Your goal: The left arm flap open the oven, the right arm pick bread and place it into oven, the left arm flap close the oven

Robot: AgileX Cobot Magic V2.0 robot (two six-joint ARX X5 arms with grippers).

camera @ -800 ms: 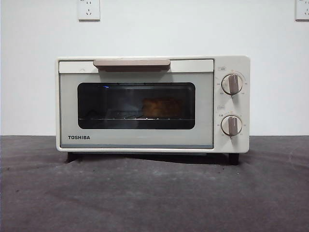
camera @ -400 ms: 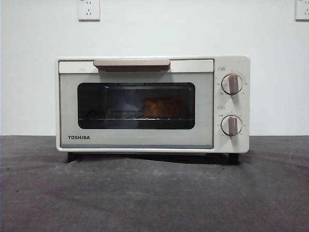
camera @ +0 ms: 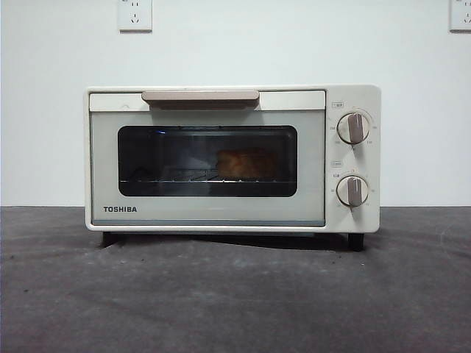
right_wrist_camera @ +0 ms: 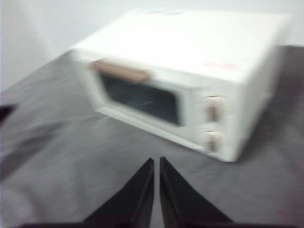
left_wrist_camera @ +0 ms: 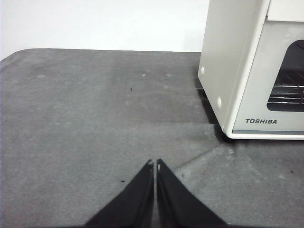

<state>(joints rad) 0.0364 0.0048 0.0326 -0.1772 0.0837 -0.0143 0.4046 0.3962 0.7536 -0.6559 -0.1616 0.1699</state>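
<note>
The cream-white TOSHIBA oven (camera: 232, 158) stands on the dark mat with its door closed. The golden bread (camera: 246, 163) lies on the wire rack inside, seen through the dark glass window. My left gripper (left_wrist_camera: 155, 164) is shut and empty, low over the mat beside the oven's side wall (left_wrist_camera: 228, 66). My right gripper (right_wrist_camera: 156, 161) is shut and empty, raised in front of the oven (right_wrist_camera: 185, 80); that view is blurred. Neither gripper shows in the front view.
The beige bar handle (camera: 200, 96) runs along the door's top edge. Two beige knobs (camera: 354, 128) sit on the right panel. A white wall with sockets (camera: 135, 14) stands behind. Dark grey mat (camera: 235, 294) covers the table.
</note>
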